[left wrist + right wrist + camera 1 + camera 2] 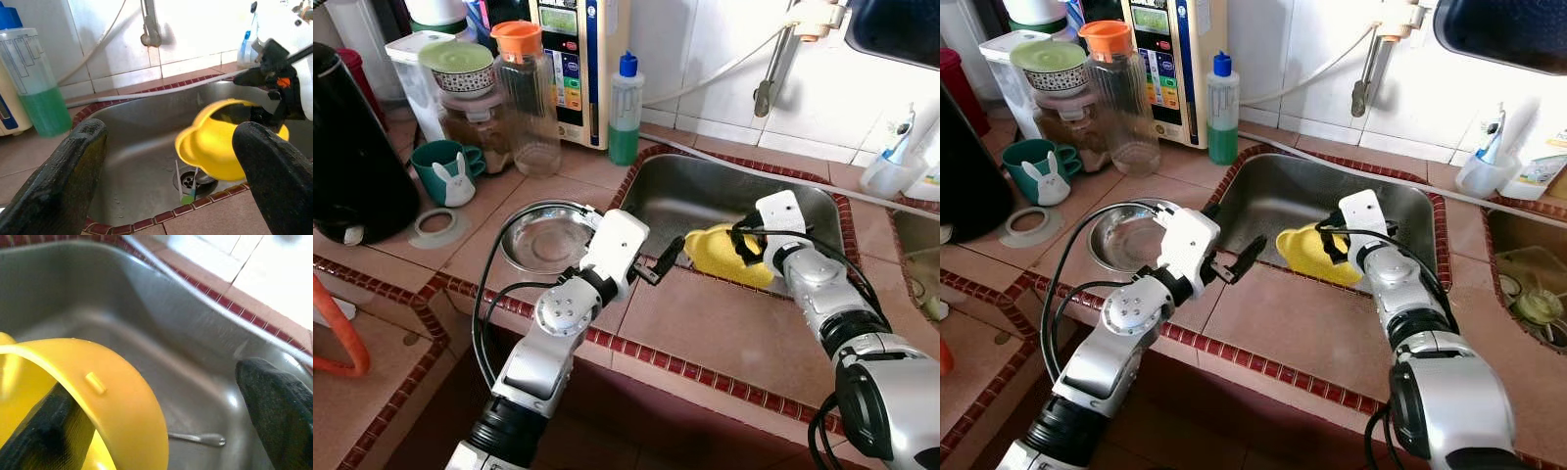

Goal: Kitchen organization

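Judging progress: the tidying looked to be in an early or middle stage, with one item in hand and much of the counter yet to be sorted.
Right gripper [738,244]: it reached into the sink [677,192] with one finger inside the yellow bowl [720,257] and the other finger outside its wall, well apart; whether the rim was pinched could not be told.
Yellow bowl: it sat tilted at the front edge of the sink, at about 3 o'clock from the left gripper [664,266], its open side turned toward the right arm.
Left gripper: its two fingers stood spread wide and held nothing; it hovered over the tiled rim at the sink's near left corner, aimed at the bowl.
Done so far: the steel bowl [543,236] rested on the counter at about 9 o'clock from the left gripper.
Left in the sink: a spoon [195,437] lay on the bottom, and a small utensil [187,197] lay by the drain [190,180].
Left on the counter: a glass jar [527,93], a green mug [448,171] and a soap bottle [626,108] stood at the back, toward 11 o'clock.
Likely next: the yellow bowl probably needed lifting out and putting away.
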### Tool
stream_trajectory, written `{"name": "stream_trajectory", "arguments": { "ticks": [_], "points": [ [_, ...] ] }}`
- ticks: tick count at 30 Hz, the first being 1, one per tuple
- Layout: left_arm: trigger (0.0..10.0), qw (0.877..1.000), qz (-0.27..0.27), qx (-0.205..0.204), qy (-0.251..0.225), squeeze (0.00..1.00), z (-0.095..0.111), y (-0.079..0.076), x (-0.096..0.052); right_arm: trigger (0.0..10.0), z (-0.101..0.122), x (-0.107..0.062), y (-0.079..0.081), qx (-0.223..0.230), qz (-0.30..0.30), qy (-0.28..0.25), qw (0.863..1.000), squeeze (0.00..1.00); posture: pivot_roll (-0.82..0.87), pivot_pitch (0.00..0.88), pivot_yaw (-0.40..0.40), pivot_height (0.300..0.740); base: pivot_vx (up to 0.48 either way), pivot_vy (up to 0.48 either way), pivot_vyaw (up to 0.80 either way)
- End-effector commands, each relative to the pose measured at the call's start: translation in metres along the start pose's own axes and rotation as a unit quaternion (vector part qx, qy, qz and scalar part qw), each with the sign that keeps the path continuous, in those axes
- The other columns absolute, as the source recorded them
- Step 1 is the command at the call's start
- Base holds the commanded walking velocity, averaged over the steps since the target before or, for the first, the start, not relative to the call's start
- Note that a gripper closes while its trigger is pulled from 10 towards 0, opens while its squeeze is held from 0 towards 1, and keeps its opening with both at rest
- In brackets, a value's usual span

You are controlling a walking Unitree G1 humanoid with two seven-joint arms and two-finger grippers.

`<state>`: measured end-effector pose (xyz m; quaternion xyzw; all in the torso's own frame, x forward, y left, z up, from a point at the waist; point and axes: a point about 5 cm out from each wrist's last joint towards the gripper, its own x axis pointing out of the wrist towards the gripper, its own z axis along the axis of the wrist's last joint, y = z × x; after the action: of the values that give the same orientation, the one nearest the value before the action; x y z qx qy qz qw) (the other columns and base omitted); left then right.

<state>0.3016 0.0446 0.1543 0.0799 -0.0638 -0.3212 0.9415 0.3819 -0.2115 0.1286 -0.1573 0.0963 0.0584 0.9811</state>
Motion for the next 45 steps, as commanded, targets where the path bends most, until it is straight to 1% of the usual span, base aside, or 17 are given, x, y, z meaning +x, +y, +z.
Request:
{"name": "stream_trajectory", "arguments": {
  "ticks": [1,19,20,21,22,23,26,29,30,31,33,36,40,41,42,44,45],
  "points": [
    [10.0,1.0,0.0,0.005,-0.004,0.0,0.002,0.0,0.003,10.0,0.018,0.002,-0.006,0.012,-0.006,-0.04,0.999,1.0,0.2,0.0,-0.016,0.74,0.0,0.0,0.0],
    [10.0,1.0,0.018,0.003,-0.01,0.0,0.0,-0.002,0.003,10.0,0.048,0.001,-0.018,0.066,-0.035,-0.137,0.988,1.0,0.2,0.0,-0.053,0.74,0.0,0.0,0.0],
    [10.0,1.0,0.019,0.004,-0.01,0.0,0.0,-0.002,0.003,10.0,0.05,0.001,-0.021,0.053,-0.05,-0.14,0.988,1.0,0.2,0.0,-0.056,0.74,0.0,0.0,0.0],
    [10.0,1.0,0.021,0.004,-0.011,0.0,0.0,-0.002,0.004,10.0,0.05,0.003,-0.016,-0.023,-0.036,-0.12,0.992,0.95,0.2,0.0,-0.057,0.74,0.0,0.0,0.0],
    [10.0,1.0,0.021,0.004,-0.011,0.0,0.001,-0.002,0.004,10.0,0.048,0.004,-0.012,-0.051,-0.022,-0.108,0.993,0.95,0.2,0.0,-0.057,0.74,0.0,0.0,0.0],
    [10.0,1.0,0.022,0.004,-0.011,0.0,0.0,-0.002,0.005,10.0,0.037,0.006,-0.004,-0.059,0.012,-0.061,0.996,0.0,0.19,0.0,-0.057,0.74,0.0,0.0,0.0],
    [10.0,1.0,0.022,0.003,-0.011,0.0,0.0,-0.003,0.005,10.0,0.029,0.006,-0.003,-0.015,0.022,-0.032,0.999,0.0,0.2,0.0,-0.062,0.74,0.0,0.0,0.0],
    [10.0,1.0,0.023,0.003,-0.01,0.0,-0.001,-0.003,0.004,10.0,0.021,0.006,0.002,-0.054,0.041,-0.01,0.998,0.0,0.19,0.0,-0.064,0.74,0.0,0.0,0.0],
    [10.0,1.0,0.023,0.002,-0.009,0.0,-0.002,-0.004,0.003,10.0,0.013,0.006,0.001,0.0,0.031,0.022,0.999,0.0,0.2,0.0,-0.064,0.74,0.0,0.0,0.0],
    [10.0,1.0,0.023,0.002,-0.009,0.0,-0.002,-0.004,0.003,10.0,0.009,0.005,0.001,0.018,0.034,0.042,0.998,0.0,0.19,0.0,-0.063,0.74,0.0,0.0,0.0],
    [10.0,1.0,0.021,0.002,-0.006,0.0,-0.003,-0.004,0.003,10.0,-0.009,0.002,0.009,0.027,0.067,0.113,0.991,0.0,0.19,0.0,-0.062,0.74,0.0,0.0,0.0],
    [10.0,1.0,0.018,0.003,-0.005,0.0,-0.003,-0.005,0.004,10.0,-0.017,0.001,0.018,0.066,0.104,0.148,0.981,0.0,0.19,0.0,-0.063,0.74,0.0,0.0,0.0],
    [10.0,1.0,0.019,0.002,-0.006,0.0,-0.002,-0.005,0.004,10.0,-0.013,0.001,0.025,0.149,0.125,0.146,0.97,0.0,0.19,0.0,-0.064,0.74,0.0,0.0,0.0],
    [10.0,1.0,0.02,0.002,-0.006,0.0,-0.003,-0.004,0.004,10.0,-0.011,0.002,0.027,0.214,0.126,0.152,0.957,0.0,0.2,0.0,-0.064,0.74,0.0,0.0,0.0],
    [10.0,1.0,0.02,0.002,-0.006,0.0,-0.003,-0.004,0.004,10.0,-0.01,0.002,0.028,0.24,0.126,0.151,0.95,0.0,0.2,0.0,-0.063,0.74,0.0,0.0,0.0],
    [10.0,1.0,0.021,0.002,-0.006,0.0,-0.002,-0.004,0.003,10.0,-0.007,0.003,0.027,0.241,0.127,0.143,0.951,0.0,0.2,0.0,-0.063,0.74,0.0,0.0,0.0],
    [10.0,1.0,0.022,0.002,-0.005,0.0,-0.003,-0.003,0.003,10.0,-0.006,0.003,0.025,0.21,0.125,0.141,0.959,0.0,0.2,0.0,-0.06,0.74,0.0,0.0,0.0]
  ]
}}
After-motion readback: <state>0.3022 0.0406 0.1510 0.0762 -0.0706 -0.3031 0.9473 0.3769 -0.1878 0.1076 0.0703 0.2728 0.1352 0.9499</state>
